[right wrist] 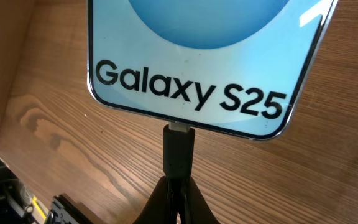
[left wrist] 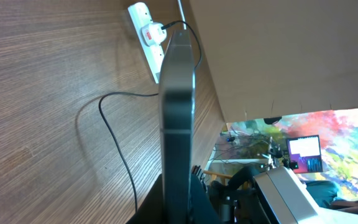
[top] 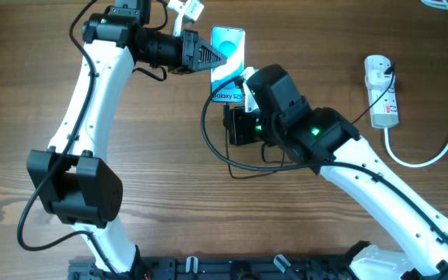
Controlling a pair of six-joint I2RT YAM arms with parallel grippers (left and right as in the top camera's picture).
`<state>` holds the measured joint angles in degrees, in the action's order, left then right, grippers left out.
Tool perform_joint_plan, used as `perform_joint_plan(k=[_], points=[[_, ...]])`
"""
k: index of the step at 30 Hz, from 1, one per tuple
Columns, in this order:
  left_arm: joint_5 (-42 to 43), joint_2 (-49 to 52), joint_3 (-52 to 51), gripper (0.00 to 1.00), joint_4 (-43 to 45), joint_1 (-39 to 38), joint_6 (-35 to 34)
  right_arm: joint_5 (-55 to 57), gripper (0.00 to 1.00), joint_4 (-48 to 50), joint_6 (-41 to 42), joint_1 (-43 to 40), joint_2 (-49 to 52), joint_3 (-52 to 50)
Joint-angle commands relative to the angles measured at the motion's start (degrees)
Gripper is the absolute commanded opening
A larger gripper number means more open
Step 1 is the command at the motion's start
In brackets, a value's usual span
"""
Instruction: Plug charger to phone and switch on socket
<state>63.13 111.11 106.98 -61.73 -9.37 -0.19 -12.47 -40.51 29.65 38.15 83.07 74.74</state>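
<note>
a brown wood-grain table (top: 169,194) is filling the overhead view, with a plain tan wall and a cluttered, colourful room showing at the right of the left wrist view.

the phone (top: 232,43) is sitting in the upper middle of the overhead frame, its cyan screen facing up toward the camera and its white band with the dark lettering at the lower end. the left gripper (top: 208,56) is reaching in from the upper left and clenching the phone by its left long side. in the left wrist view the phone (left wrist: 178,124) is appearing edge-on as a grey vertical slab rising out of the dark fingers (left wrist: 197,202) at the bottom.

the right gripper (top: 241,97) is coming in from the lower right and meeting the phone's lower end. in the right wrist view its fingers (right wrist: 166,199) are pinching the black connector (right wrist: 178,146) of the charger (top: 208,140), and the connector's silver tip is touching the middle of the lower edge of the phone (right wrist: 204,56), just under the lettering. how deep the tip is sitting, i cannot tell.

the charger's thin black cable is looping on the table below the phone in the middle of the frame. the socket (top: 382,97) is lying at the right edge, well apart from the phone, with a white plug (top: 377,68) in its upper end and a thick white lead (top: 426,159) curving away below it. the position of its switch is too small to tell.
</note>
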Motion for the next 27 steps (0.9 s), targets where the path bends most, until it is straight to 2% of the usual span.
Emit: perform_joint_plan(k=[1, 19, 21, 23, 27], points=[[2.4, -0.6, 0.5, 0.04, -0.8, -0.2, 1.5, 0.8, 0.04, 2.3, 0.4, -0.9, 0.3, 0.8], [2.4, -0.6, 0.5, 0.04, -2.0, -0.2, 1.5, 3.0, 0.05, 6.4, -4.6, -2.5, 0.3, 0.8], [2.4, -0.6, 0.5, 0.04, -2.0, -0.2, 1.5, 3.0, 0.14, 6.3, -4.6, -2.5, 0.3, 0.8], [2.4, -0.6, 0.5, 0.04, -2.0, -0.2, 1.5, 2.9, 0.31, 5.6, -4.6, -2.4, 0.3, 0.8], [-0.7, -0.6, 0.5, 0.04, -2.0, -0.2, 1.1, -0.1, 0.50, 1.8, -4.6, -2.4, 0.3, 0.8]])
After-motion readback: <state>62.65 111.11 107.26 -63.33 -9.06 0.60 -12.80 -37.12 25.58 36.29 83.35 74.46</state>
